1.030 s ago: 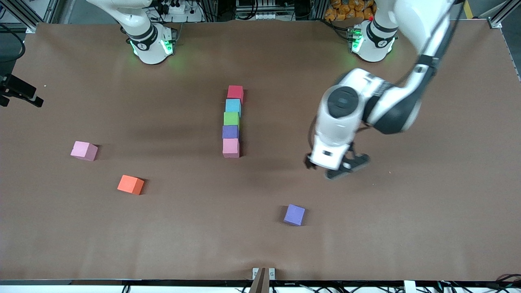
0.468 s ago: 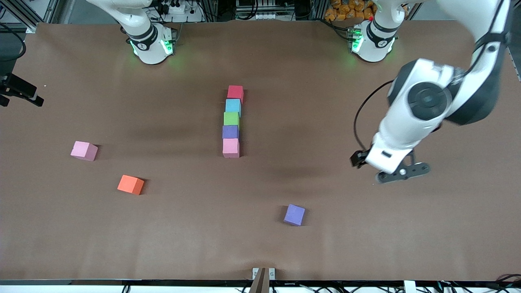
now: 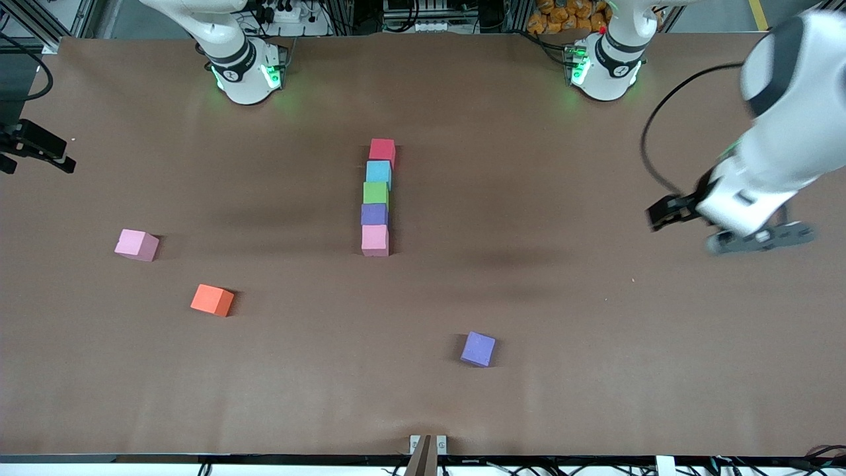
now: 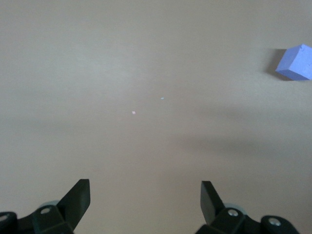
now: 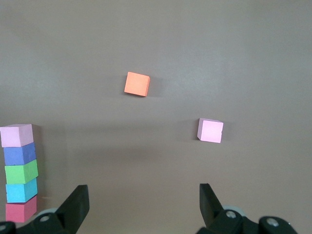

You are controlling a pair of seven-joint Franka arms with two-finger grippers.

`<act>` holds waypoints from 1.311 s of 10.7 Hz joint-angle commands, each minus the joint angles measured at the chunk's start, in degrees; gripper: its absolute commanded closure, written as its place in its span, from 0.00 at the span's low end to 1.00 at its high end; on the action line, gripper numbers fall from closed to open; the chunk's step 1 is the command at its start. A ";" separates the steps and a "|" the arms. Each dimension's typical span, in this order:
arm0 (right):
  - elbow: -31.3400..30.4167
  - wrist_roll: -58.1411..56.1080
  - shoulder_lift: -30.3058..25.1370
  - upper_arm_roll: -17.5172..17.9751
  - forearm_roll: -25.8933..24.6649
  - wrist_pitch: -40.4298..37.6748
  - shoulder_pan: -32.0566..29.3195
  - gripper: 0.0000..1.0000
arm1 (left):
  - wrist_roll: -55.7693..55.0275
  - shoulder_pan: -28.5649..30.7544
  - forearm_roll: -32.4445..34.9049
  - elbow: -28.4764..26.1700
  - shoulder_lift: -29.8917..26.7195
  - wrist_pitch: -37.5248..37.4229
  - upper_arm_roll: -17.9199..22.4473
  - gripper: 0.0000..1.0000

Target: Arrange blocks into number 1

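Observation:
Five blocks form a straight column mid-table: red (image 3: 382,149) nearest the arm bases, then light blue (image 3: 379,172), green (image 3: 375,193), purple (image 3: 374,214) and pink (image 3: 375,239). Three blocks lie loose. A pink block (image 3: 136,244) and an orange block (image 3: 212,300) are toward the right arm's end, and a purple block (image 3: 478,348) lies nearer the front camera. My left gripper (image 3: 757,239) (image 4: 145,187) hangs open and empty over bare table at the left arm's end. My right gripper (image 5: 144,192) is open and empty, waiting high, at the left edge of the front view. It looks down on the orange block (image 5: 137,84) and the pink block (image 5: 210,130).
The two arm bases (image 3: 241,66) (image 3: 605,63) stand along the table's edge farthest from the front camera. My black right gripper juts in at the right arm's end. A small bracket (image 3: 427,446) sits at the edge nearest the camera.
My left arm has swung away from the middle of the table toward the left arm's end, its gripper still open. No block has moved.

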 commanded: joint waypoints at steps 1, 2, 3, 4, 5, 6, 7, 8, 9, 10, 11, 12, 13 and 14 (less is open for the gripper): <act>0.54 -0.53 0.43 0.09 -0.71 -0.20 -0.05 0.00 | 3.18 -1.80 -1.31 1.43 -4.02 -3.33 3.35 0.00; 0.89 -0.53 0.79 0.09 -0.71 -0.11 -0.14 0.00 | 4.76 -1.28 -0.97 3.54 -4.11 -4.31 3.36 0.00; 1.94 -0.53 1.40 0.00 -0.62 -0.11 -0.14 0.00 | 6.26 -1.10 -0.70 3.91 -4.29 -5.53 3.36 0.00; 2.21 -0.44 1.67 0.00 -0.62 -0.11 -0.14 0.00 | 8.62 -1.10 -0.87 4.52 -4.37 -6.68 3.36 0.00; 2.21 -0.44 1.67 0.00 -0.62 -0.11 -0.14 0.00 | 10.82 -1.18 -1.05 5.83 -4.46 -8.78 3.36 0.00; 2.21 -0.53 1.84 0.00 -0.62 -0.11 -0.14 0.00 | 12.49 -1.10 -1.22 7.15 -4.38 -11.06 3.27 0.00; 2.30 -0.61 2.10 0.00 -0.62 -0.11 -0.14 0.00 | 12.95 -0.75 -1.31 7.95 -4.20 -12.74 3.01 0.00; 2.30 -0.53 2.19 0.00 -0.62 -0.11 -0.05 0.00 | 12.86 -0.83 -1.31 8.13 -3.76 -13.36 2.92 0.00; 2.30 -0.44 2.28 0.09 -0.71 -0.11 0.12 0.00 | 12.78 -0.57 -1.31 8.31 -3.93 -13.37 2.57 0.00; 2.30 -0.53 2.63 0.09 -0.62 -0.11 0.21 0.00 | 12.60 -0.31 -1.92 8.31 -3.94 -13.37 2.57 0.00; 2.38 -0.53 2.63 0.09 -0.71 -0.11 0.13 0.00 | 12.34 -0.04 -2.45 8.39 -4.02 -13.37 2.65 0.00; 2.39 -0.44 2.63 0.18 -1.23 -0.11 0.21 0.00 | 12.42 0.04 -2.54 8.40 -4.37 -13.37 2.92 0.00; 2.39 -0.44 2.63 0.27 -1.59 -0.11 0.30 0.00 | 12.51 0.13 -2.54 8.40 -4.37 -13.37 3.00 0.00; 2.39 -0.35 2.63 0.27 -1.50 -0.11 0.21 0.00 | 12.60 0.13 -2.54 8.31 -4.46 -13.37 3.01 0.00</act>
